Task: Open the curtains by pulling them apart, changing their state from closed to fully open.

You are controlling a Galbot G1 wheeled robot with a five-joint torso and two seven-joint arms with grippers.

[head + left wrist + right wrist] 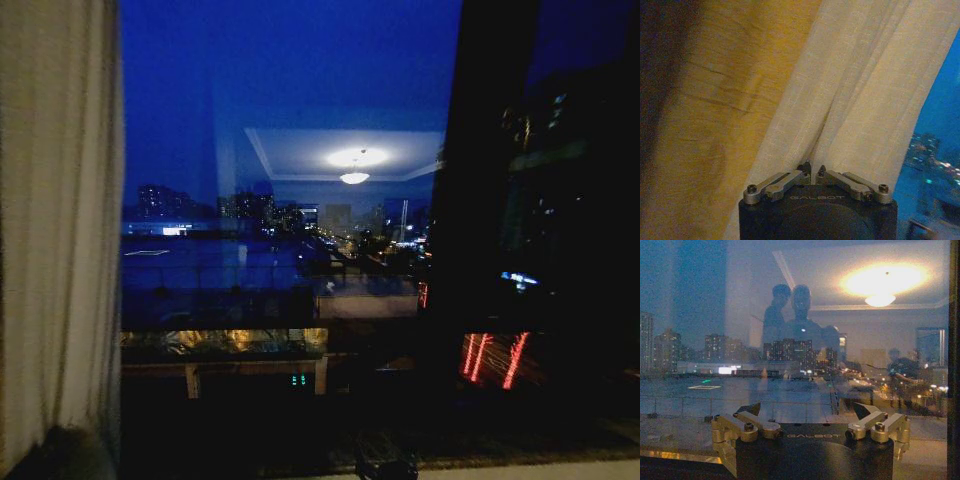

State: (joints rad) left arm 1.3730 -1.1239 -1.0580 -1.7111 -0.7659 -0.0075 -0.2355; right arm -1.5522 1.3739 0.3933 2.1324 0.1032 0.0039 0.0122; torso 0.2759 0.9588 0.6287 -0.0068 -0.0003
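Note:
A sheer cream-white curtain (60, 230) hangs bunched in pleats at the far left of the window. In the left wrist view the same curtain (865, 90) gathers into folds that run down between the fingers of my left gripper (812, 170), which is shut on the fabric. My right gripper (809, 410) stands open in front of the bare window glass (800, 340), with nothing between its fingers. The right side of the head view is dark, and I cannot make out a second curtain panel there.
A thick golden-brown drape (715, 100) hangs right beside the sheer curtain. The window glass (290, 200) shows a night city and the reflection of a ceiling lamp (354, 176). A dark vertical band (485, 200) crosses the window at the right. A pale sill (530, 470) runs along the bottom.

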